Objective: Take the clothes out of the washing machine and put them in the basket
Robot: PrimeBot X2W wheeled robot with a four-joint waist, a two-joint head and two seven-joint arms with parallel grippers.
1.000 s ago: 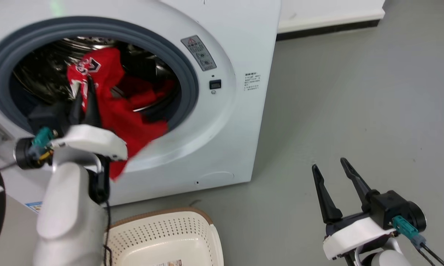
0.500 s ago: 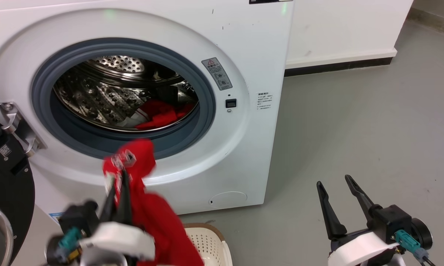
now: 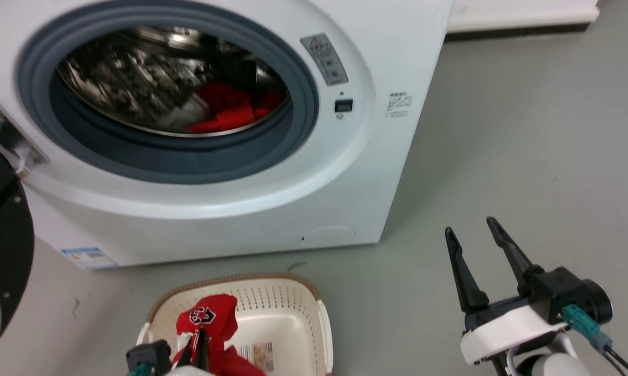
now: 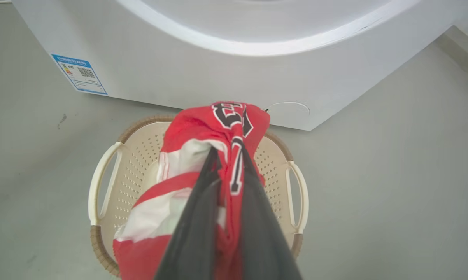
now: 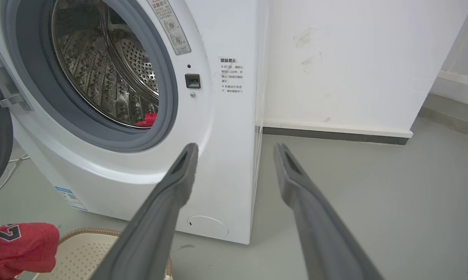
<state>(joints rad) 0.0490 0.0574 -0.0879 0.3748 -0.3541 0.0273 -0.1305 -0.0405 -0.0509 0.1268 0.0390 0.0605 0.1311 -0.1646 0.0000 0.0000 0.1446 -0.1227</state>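
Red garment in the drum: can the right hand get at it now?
Probably yes: the porthole is open, nothing blocks the red garment, and the right hand is open and empty.

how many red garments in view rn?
2. One lettered garment is clamped in the left gripper over the basket. One red heap lies in the washing machine drum; it may be more than one piece or hide others.

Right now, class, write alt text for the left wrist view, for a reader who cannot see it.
Two dark fingers clamp a red lettered garment over the cream basket, which stands on grey floor before the white washing machine.
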